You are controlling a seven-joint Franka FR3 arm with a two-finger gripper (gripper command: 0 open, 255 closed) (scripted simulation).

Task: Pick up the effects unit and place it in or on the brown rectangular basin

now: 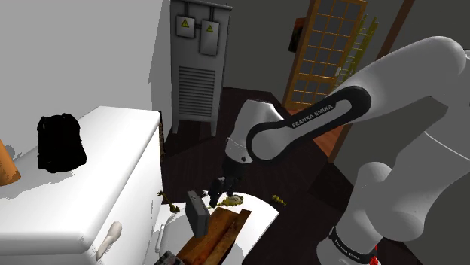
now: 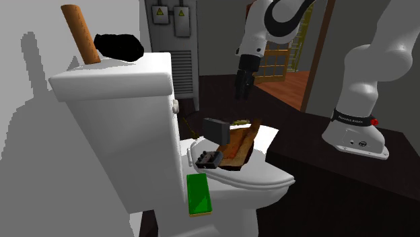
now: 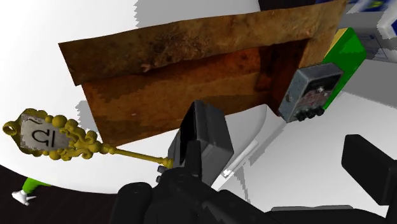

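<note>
The tool is open. In the wrist view its two black fingers stand well apart with nothing between them. The shoulder view shows the tool low over the far end of the toilet lid, and the second exterior view shows it hanging above the lid, clear of everything.

The effects unit, a grey box with knobs, sits at one end of the brown basin, against its wall and just beside a green block. From the second exterior view the unit stands tilted at the basin's left end, with a small black device just near of it; the wrist view also shows this device. The wrist view alone makes plain a gilt ornate key lying beside the basin's other end. A black lump and a brown cylinder rest on the tank.
</note>
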